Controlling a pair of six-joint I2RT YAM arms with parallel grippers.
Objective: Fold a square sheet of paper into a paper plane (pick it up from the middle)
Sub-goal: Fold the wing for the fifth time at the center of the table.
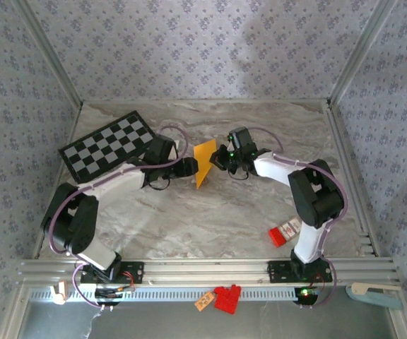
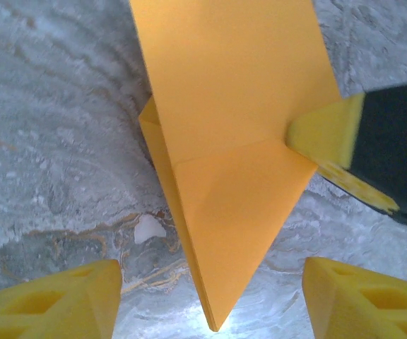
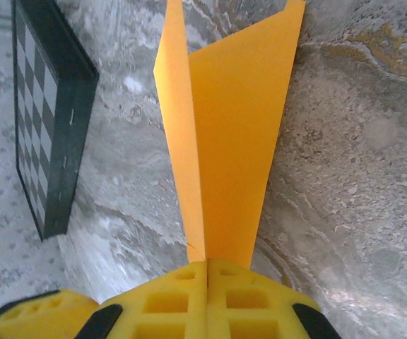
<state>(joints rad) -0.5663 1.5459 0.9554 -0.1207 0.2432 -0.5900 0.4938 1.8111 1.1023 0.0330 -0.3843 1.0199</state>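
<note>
The right gripper point(image 3: 207, 272) is clamped tight on the paper plane point(image 3: 225, 127). Its two yellow pads are pressed together with the folded paper pinched between them. From the pads the paper rises as two narrow leaves that meet at a crease. In the left wrist view, one of those pads point(image 2: 323, 134) bites the plane's side edge just where a diagonal fold line ends.

The left gripper point(image 1: 189, 167) stands wide apart and holds nothing. Its fingers point(image 2: 55, 300) sit on either side of the plane's pointed tip, which hangs between them and appears to touch neither. Whether the tip rests on the table cannot be told.

The paper looks thin and very light. It is probably limp across its open leaves and stiffer along the layered crease. The foam pads should hold it without slipping, but a twist could tear it or add a stray crease. The soundest hold for the left fingers is probably on the layered spine near the tip, squarely between them.

The paper is plain and unmarked. The checkered board point(image 3: 48, 120), off to the left of the right fingers, shows only squares. No writing is legible.
</note>
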